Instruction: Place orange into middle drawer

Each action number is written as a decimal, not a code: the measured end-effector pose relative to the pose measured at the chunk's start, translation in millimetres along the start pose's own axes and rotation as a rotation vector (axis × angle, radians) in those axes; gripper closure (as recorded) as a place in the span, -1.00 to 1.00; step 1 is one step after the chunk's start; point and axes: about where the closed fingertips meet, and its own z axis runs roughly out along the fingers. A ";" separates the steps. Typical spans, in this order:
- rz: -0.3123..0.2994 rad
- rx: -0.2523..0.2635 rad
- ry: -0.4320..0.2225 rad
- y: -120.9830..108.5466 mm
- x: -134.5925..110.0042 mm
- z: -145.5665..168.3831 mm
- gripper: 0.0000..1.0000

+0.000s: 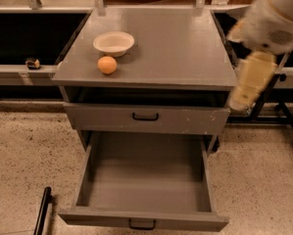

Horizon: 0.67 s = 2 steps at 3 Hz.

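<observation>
The orange (107,65) sits on the grey cabinet top (175,48), just in front of a cream shallow bowl (113,42). The middle drawer (146,180) is pulled fully out at the bottom of the view, its plain grey floor bare, with a small black handle (142,224) on its front. My gripper (240,98) hangs at the cabinet's right edge, blurred, well to the right of the orange and above the drawer's right side. It holds nothing that I can see.
The upper drawer front (146,117) with white scuffs at its right end is closed. Black shelving runs behind and to both sides. A dark stand (283,111) is on the right and a black rod (42,212) lies on the speckled floor at the lower left.
</observation>
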 end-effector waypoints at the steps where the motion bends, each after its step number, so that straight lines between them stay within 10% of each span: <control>1: -0.138 -0.057 -0.068 -82.6 -102.2 73.0 -1.00; 2: -0.234 -0.112 -0.188 -116.5 -209.3 133.4 -1.00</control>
